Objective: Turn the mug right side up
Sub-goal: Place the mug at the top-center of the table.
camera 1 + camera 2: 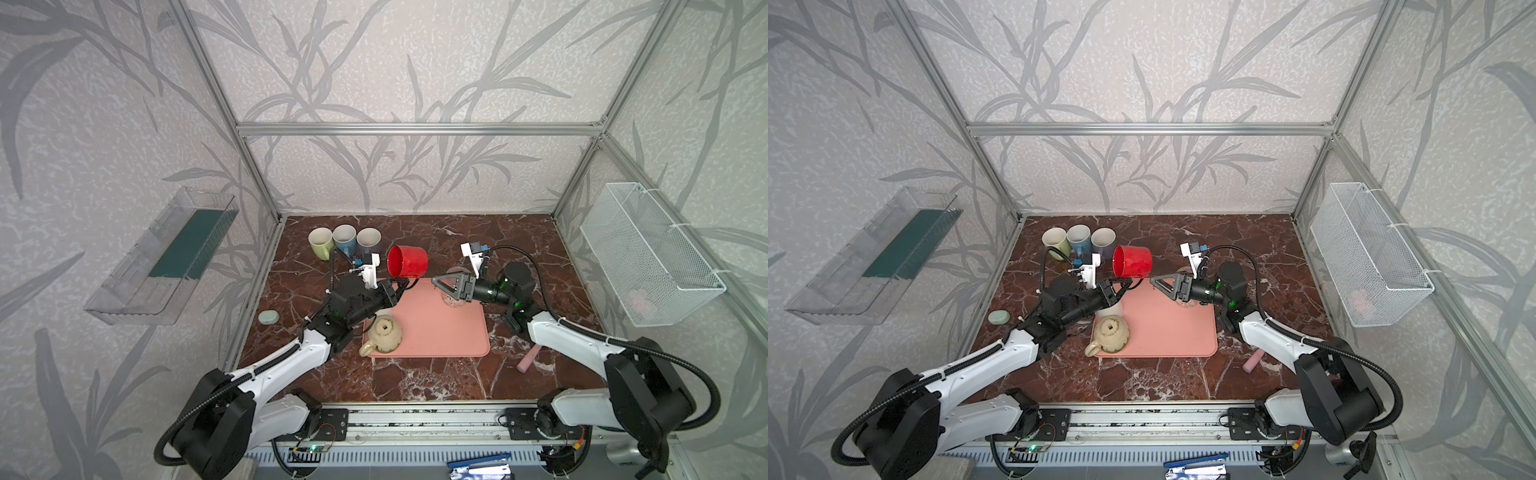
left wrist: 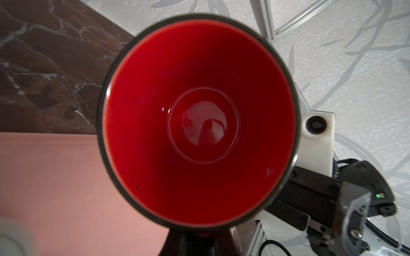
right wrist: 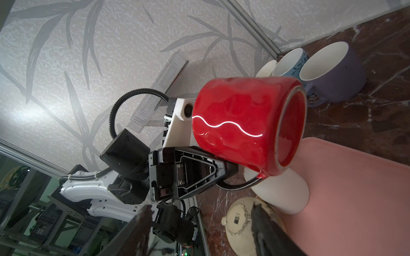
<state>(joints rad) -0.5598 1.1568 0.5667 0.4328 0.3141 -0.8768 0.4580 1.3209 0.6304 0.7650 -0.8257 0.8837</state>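
Gripping the black handle of a glossy red ceramic mug point(image 1: 409, 262), the left gripper point(image 1: 402, 287) is clenched on it and holds it in the air on its side, above the far-left corner of the flat pink plastic tray point(image 1: 440, 332). The mouth faces left into the left wrist view and the base faces right. The left arm runs from the near-left base diagonally to the centre, forearm low, wrist about level, fingers pointing right. The right arm comes from the near-right base, bends at the elbow and turns its wrist left. The right gripper point(image 3: 204, 232) is level and released, fingers spread wide, tips near the mug's base side but not on it. Under the left gripper stands an upside-down white cup point(image 3: 284, 192) at the tray's left edge. An upside-down cream mug point(image 1: 384, 332) sits at the near-left corner, its handle over the rim. An upside-down clear glass point(image 1: 453, 297) is below the right gripper at the far-right corner. Bare pink shows across the tray's middle and near right. Far left on the brown marble table point(image 1: 432, 378) stand three upright mugs, pale green point(image 1: 320, 243), blue point(image 1: 345, 239) and purple point(image 1: 369, 240), close behind the left wrist. A mint oval piece point(image 1: 269, 317) lies by the left wall frame, and a pink cylinder point(image 1: 528, 360) lies near right beside the right forearm.
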